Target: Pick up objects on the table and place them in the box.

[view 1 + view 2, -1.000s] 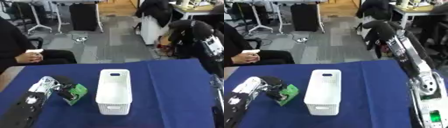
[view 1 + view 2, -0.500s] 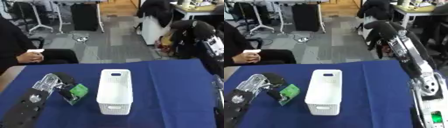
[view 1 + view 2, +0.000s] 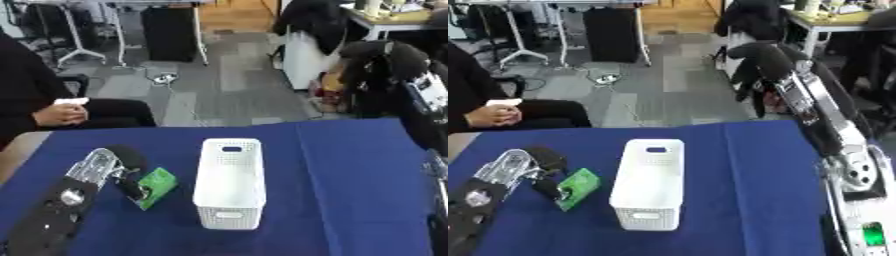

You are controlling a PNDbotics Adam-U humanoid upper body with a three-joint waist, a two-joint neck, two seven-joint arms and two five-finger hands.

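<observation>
Green packet (image 3: 157,187) pinched in the left hand (image 3: 112,167), tilted, long axis toward 1 o'clock, just beside the white box (image 3: 230,182) at its 9 o'clock; right hand's (image 3: 756,56) fingers impossible to tell, raised well apart

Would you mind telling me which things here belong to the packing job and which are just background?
Part of the job:
- green packet, held at the left hand
- white box
- blue table

Just lying about:
- right hand, raised off the table
- seated person at the far edge
- black cabinet
</observation>
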